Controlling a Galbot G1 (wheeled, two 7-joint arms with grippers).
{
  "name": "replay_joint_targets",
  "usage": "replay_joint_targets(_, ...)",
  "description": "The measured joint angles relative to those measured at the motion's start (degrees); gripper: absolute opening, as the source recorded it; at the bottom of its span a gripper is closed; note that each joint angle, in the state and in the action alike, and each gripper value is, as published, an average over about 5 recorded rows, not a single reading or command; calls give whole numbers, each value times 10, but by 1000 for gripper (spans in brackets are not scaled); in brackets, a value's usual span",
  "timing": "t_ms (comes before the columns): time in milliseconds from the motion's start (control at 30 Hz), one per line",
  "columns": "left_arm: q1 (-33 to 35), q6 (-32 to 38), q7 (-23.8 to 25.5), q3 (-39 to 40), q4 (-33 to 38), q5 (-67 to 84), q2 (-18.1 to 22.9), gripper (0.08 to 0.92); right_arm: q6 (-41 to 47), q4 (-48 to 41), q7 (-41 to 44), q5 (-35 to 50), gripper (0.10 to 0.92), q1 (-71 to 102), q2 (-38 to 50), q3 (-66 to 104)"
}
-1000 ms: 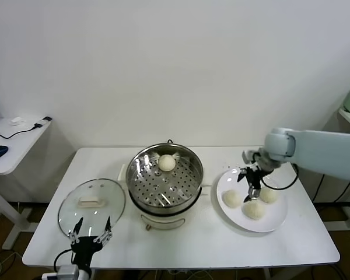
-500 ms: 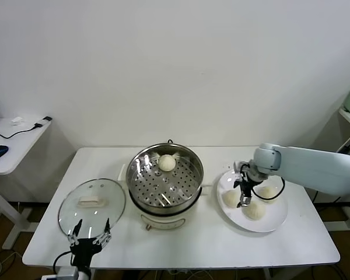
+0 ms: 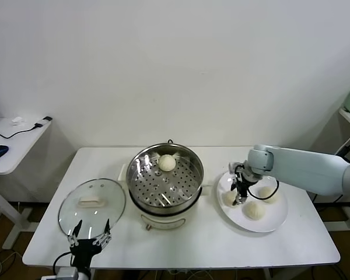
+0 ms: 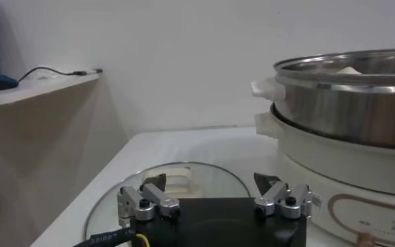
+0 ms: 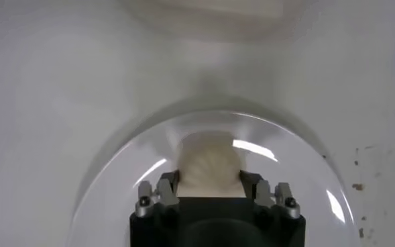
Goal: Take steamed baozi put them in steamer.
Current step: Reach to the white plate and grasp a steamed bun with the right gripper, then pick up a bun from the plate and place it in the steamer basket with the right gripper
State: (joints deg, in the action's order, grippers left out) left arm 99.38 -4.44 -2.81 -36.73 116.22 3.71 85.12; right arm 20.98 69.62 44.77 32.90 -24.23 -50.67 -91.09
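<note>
The right pincer (image 3: 240, 197) has come down over the flat white round plate (image 3: 274, 224) and, spread wide a second ago, is now pinching the left-most small cream-white dough bun (image 5: 209, 164) between its fingers, as the right wrist view shows; two more buns (image 3: 255, 210) lie beside it on the plate; one bun (image 3: 167, 163) already sits on the perforated tray of the round shiny steel steamer (image 3: 164, 179), just left of the plate on the white table (image 3: 221, 245); the grasp looks made, so lifting and carrying across to the steamer seems next; the left pincer (image 4: 214, 200) hangs spread by the round glass lid (image 3: 91, 205), idle.
</note>
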Motion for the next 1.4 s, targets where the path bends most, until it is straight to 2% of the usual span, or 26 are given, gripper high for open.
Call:
replay_joint_targets(367,5,-2,0,9,12,-8,5,823,-26,24,43,23,560,-115,-3,-55)
replay_joint_targets(733,7,-6,1,15,31,-12,4,823,-19,65,76,149,560,-314,-63,-99)
replay_joint_targets(1067,6,-13,2,16,45,-10,4,823,46,111,3,265,560,-332,-169,-60)
replay_joint_targets(1400,6,-14,3,14,48,-9,3,823,91,85,-71,291,560,-249,-263,-26)
